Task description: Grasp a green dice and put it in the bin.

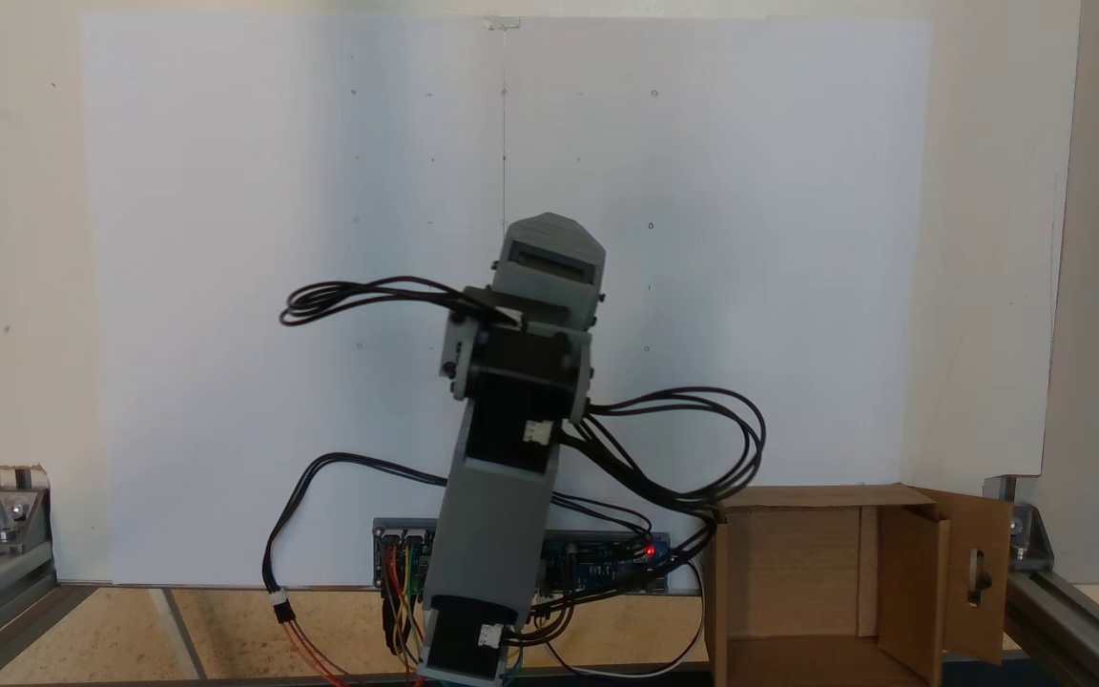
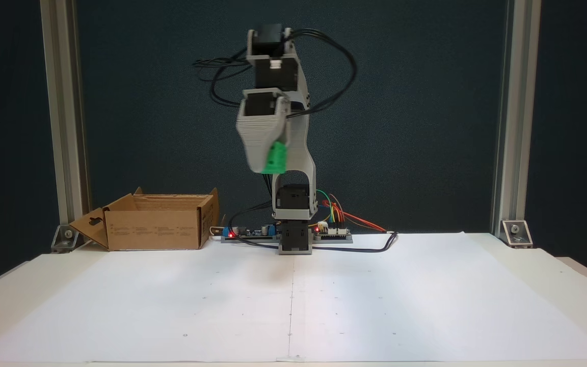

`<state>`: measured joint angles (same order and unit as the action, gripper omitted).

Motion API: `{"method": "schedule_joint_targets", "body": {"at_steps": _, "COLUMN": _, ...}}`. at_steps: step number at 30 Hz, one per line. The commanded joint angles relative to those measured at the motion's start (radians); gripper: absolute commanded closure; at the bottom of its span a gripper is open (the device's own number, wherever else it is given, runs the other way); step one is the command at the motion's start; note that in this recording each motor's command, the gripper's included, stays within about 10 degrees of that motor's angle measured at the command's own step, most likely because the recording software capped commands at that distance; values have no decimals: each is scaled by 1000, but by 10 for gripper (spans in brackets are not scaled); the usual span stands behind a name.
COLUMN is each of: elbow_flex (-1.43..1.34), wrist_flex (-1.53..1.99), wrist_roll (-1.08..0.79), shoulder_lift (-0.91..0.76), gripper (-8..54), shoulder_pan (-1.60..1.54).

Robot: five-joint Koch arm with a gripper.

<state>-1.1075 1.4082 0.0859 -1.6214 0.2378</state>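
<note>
we log the arm (image 2: 293, 153) raised well above the table (image 2: 426, 306), with the gripper (image 2: 271, 165) hanging high over the white paper sheet (image 2: 375, 295) in a fixed view. the green dice (image 2: 276, 159) sits at the gripper's lower end, lifted clear of the table and somewhat blurred; the grey jaw lies against its 9 o'clock side and the tool looks clamped on it, though the second jaw is hard to make out.

the bin (image 2: 158, 224) rests on the table at about 8 o'clock from the gripper in that view, well apart from it, open at the top, one flap with an oval handle hole folded outward on its 9 o'clock side. in a fixed view from above, the bin (image 1: 798, 572) lies at about 4 o'clock from the arm's (image 1: 511, 429) upper housing, and we can see bare cardboard inside it.

black cables (image 2: 334, 66) loop off the upper joints. a controller board (image 2: 334, 232) with red lights lies beside the base, with coloured wires running to it.
</note>
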Motion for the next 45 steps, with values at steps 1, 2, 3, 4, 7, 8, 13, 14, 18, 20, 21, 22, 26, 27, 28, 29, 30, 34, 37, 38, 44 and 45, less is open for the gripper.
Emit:
{"method": "schedule_joint_targets", "body": {"at_steps": 1, "elbow_flex": 43, "wrist_flex": 175, "wrist_roll": -41, "shoulder_lift": -17, "gripper": 339, "shoulder_pan": 110}}
{"method": "schedule_joint_targets", "body": {"at_steps": 2, "elbow_flex": 43, "wrist_flex": 175, "wrist_roll": -72, "shoulder_lift": -17, "gripper": 339, "shoulder_pan": 175}}
{"method": "schedule_joint_targets", "body": {"at_steps": 3, "elbow_flex": 43, "wrist_flex": 175, "wrist_roll": -104, "shoulder_lift": -17, "gripper": 339, "shoulder_pan": 241}}
{"method": "schedule_joint_targets", "body": {"at_steps": 4, "elbow_flex": 43, "wrist_flex": 175, "wrist_roll": -130, "shoulder_lift": -17, "gripper": 339, "shoulder_pan": 307}}
{"method": "schedule_joint_targets", "body": {"at_steps": 7, "elbow_flex": 75, "wrist_flex": 141, "wrist_roll": -224, "shoulder_lift": -17, "gripper": 339, "shoulder_pan": 518}}
{"method": "schedule_joint_targets", "body": {"at_steps": 8, "elbow_flex": 80, "wrist_flex": 120, "wrist_roll": -256, "shoulder_lift": -11, "gripper": 339, "shoulder_pan": 587}}
{"method": "schedule_joint_targets", "body": {"at_steps": 13, "elbow_flex": 107, "wrist_flex": 71, "wrist_roll": -371, "shoulder_lift": -6, "gripper": 339, "shoulder_pan": 954}}
{"method": "schedule_joint_targets", "body": {"at_steps": 14, "elbow_flex": 117, "wrist_flex": 61, "wrist_roll": -399, "shoulder_lift": -3, "gripper": 339, "shoulder_pan": 1024}}
{"method": "schedule_joint_targets", "body": {"at_steps": 18, "elbow_flex": 120, "wrist_flex": 14, "wrist_roll": -468, "shoulder_lift": 8, "gripper": 339, "shoulder_pan": 1269}}
{"method": "schedule_joint_targets", "body": {"at_steps": 20, "elbow_flex": 120, "wrist_flex": -12, "wrist_roll": -509, "shoulder_lift": 21, "gripper": 339, "shoulder_pan": 1364}}
{"method": "schedule_joint_targets", "body": {"at_steps": 21, "elbow_flex": 120, "wrist_flex": -23, "wrist_roll": -537, "shoulder_lift": 43, "gripper": 339, "shoulder_pan": 1407}}
{"method": "schedule_joint_targets", "body": {"at_steps": 22, "elbow_flex": 120, "wrist_flex": -38, "wrist_roll": -557, "shoulder_lift": 66, "gripper": 339, "shoulder_pan": 1442}}
{"method": "schedule_joint_targets", "body": {"at_steps": 26, "elbow_flex": 118, "wrist_flex": -156, "wrist_roll": -581, "shoulder_lift": 192, "gripper": 339, "shoulder_pan": 1536}}
{"method": "schedule_joint_targets", "body": {"at_steps": 27, "elbow_flex": 117, "wrist_flex": -204, "wrist_roll": -583, "shoulder_lift": 230, "gripper": 339, "shoulder_pan": 1552}}
{"method": "schedule_joint_targets", "body": {"at_steps": 28, "elbow_flex": 117, "wrist_flex": -256, "wrist_roll": -583, "shoulder_lift": 279, "gripper": 339, "shoulder_pan": 1565}}
{"method": "schedule_joint_targets", "body": {"at_steps": 29, "elbow_flex": 117, "wrist_flex": -310, "wrist_roll": -583, "shoulder_lift": 333, "gripper": 339, "shoulder_pan": 1582}}
{"method": "schedule_joint_targets", "body": {"at_steps": 30, "elbow_flex": 115, "wrist_flex": -360, "wrist_roll": -586, "shoulder_lift": 374, "gripper": 339, "shoulder_pan": 1595}}
{"method": "schedule_joint_targets", "body": {"at_steps": 34, "elbow_flex": 115, "wrist_flex": -509, "wrist_roll": -600, "shoulder_lift": 488, "gripper": 339, "shoulder_pan": 1620}}
{"method": "schedule_joint_targets", "body": {"at_steps": 37, "elbow_flex": 115, "wrist_flex": -535, "wrist_roll": -606, "shoulder_lift": 520, "gripper": 339, "shoulder_pan": 1631}}
{"method": "schedule_joint_targets", "body": {"at_steps": 38, "elbow_flex": 115, "wrist_flex": -535, "wrist_roll": -607, "shoulder_lift": 522, "gripper": 339, "shoulder_pan": 1634}}
{"method": "schedule_joint_targets", "body": {"at_steps": 44, "elbow_flex": 104, "wrist_flex": -528, "wrist_roll": -603, "shoulder_lift": 520, "gripper": 121, "shoulder_pan": 1646}}
{"method": "schedule_joint_targets", "body": {"at_steps": 45, "elbow_flex": 104, "wrist_flex": -515, "wrist_roll": -603, "shoulder_lift": 520, "gripper": 104, "shoulder_pan": 1649}}
